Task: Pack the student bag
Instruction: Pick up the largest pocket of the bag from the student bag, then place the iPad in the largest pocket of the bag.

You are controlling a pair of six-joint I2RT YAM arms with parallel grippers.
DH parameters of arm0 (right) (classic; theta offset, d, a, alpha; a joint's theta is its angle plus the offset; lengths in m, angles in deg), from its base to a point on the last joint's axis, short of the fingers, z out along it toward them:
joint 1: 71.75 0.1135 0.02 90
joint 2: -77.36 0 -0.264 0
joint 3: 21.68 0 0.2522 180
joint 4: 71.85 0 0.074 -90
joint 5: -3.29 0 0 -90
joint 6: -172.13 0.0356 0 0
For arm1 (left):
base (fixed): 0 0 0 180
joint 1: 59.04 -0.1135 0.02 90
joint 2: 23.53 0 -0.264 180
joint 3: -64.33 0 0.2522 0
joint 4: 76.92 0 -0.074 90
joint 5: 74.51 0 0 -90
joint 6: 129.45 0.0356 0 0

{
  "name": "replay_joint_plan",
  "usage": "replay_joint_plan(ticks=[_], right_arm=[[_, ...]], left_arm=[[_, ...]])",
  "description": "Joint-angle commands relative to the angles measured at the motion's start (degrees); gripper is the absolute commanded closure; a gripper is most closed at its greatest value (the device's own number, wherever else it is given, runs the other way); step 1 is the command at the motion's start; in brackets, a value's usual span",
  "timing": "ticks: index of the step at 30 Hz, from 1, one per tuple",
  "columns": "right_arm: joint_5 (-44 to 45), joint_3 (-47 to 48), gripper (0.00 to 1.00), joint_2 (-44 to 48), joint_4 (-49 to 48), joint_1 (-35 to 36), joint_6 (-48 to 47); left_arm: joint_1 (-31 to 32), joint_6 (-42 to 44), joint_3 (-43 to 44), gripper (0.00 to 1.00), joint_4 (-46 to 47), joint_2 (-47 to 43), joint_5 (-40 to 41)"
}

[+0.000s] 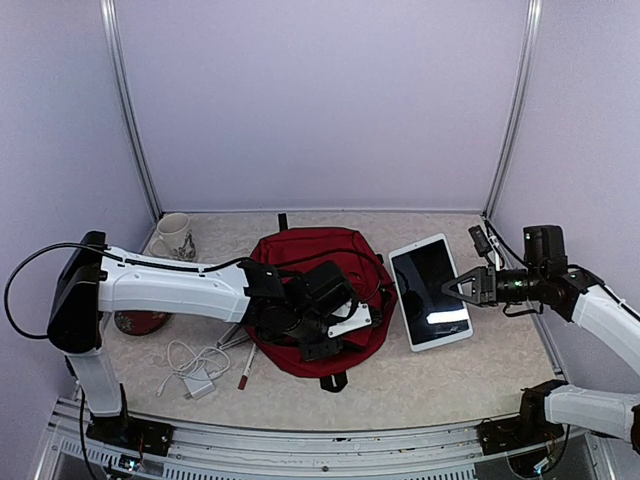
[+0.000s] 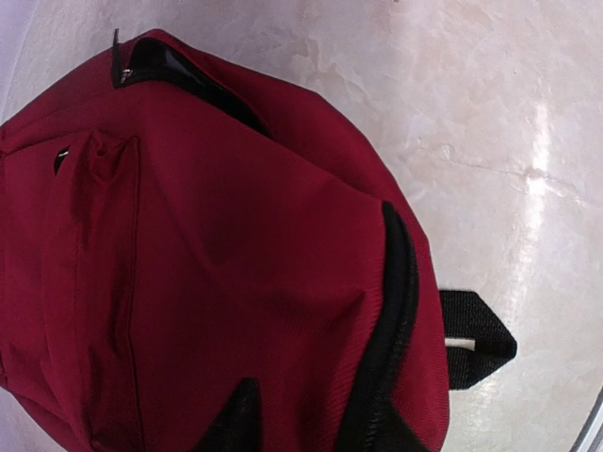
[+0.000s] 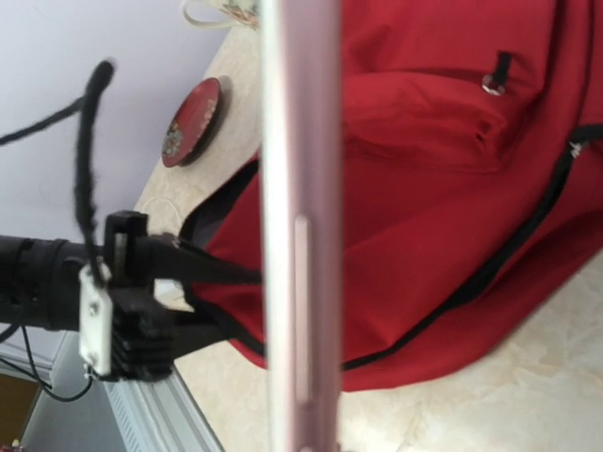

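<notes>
Tablet (image 1: 428, 290) sits clenched in your right claw (image 1: 462, 288); student bag (image 1: 315, 255) lies just beyond, beneath your left claw (image 1: 322, 345), whose grip you cannot tell. A sagging mouth could snag the tablet.

I'm working in a lab test cell: plain lilac panels (image 1: 320, 100) at twelve o'clock, aluminium posts (image 1: 130, 110) at ten and two, and a marbled table (image 1: 450, 375).
</notes>
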Motion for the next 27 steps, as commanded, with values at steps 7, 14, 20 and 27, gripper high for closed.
replay_joint_plan(ticks=[7, 14, 20, 27], right_arm=[[-3.39, 1.8, 1.0, 2.81, 2.94, 1.08, -0.56], [-3.89, -9.11, 1.0, 7.71, -17.56, 10.09, 18.94], [4.1, -15.3, 1.0, -1.59, -38.4, 25.72, 29.63], [7.47, -1.09, 1.0, -27.45, -45.05, 28.5, 28.77]], left_arm=[[-2.82, -6.24, 7.89, 1.0, 3.36, -3.72, 0.56], [-7.93, -14.04, 4.56, 1.0, 14.72, -11.99, 4.19], [-8.05, -14.85, 2.98, 1.0, 19.43, -14.03, 3.16], [-8.35, -14.7, 6.55, 1.0, 17.26, -14.33, 2.12]])
